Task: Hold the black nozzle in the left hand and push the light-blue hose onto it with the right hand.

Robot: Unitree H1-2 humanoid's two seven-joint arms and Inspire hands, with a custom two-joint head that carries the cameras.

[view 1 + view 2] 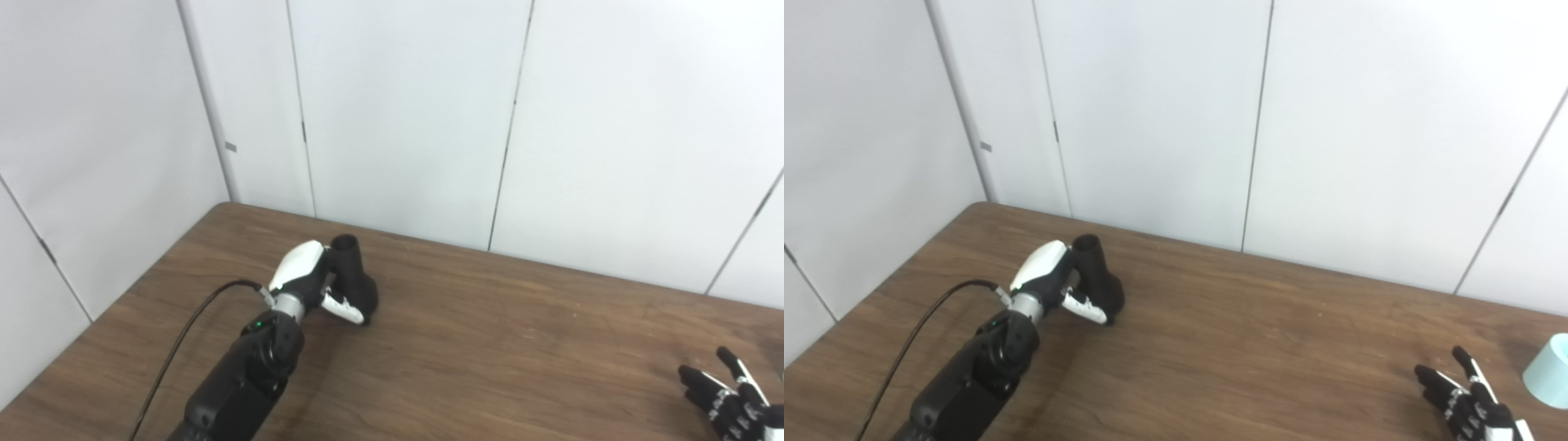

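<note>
— Left hand?
— The left hand (312, 278) is closed around the black nozzle (358, 278), far left on the table (490, 343). The nozzle stands with its narrow open end up.
— Right hand?
— The right hand (1470, 401) sits at the near right, fingers spread, holding nothing.
— The hose?
— The light-blue hose (1548, 370) lies at the right edge, just beside the right hand, not touching it and well apart from the nozzle.

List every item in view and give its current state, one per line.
Nozzle: upright on the table, gripped.
Left hand: shut on the nozzle.
Right hand: open, holding nothing.
Hose: at right edge, untouched, partly out of view.
Table: bearing all these.
</note>
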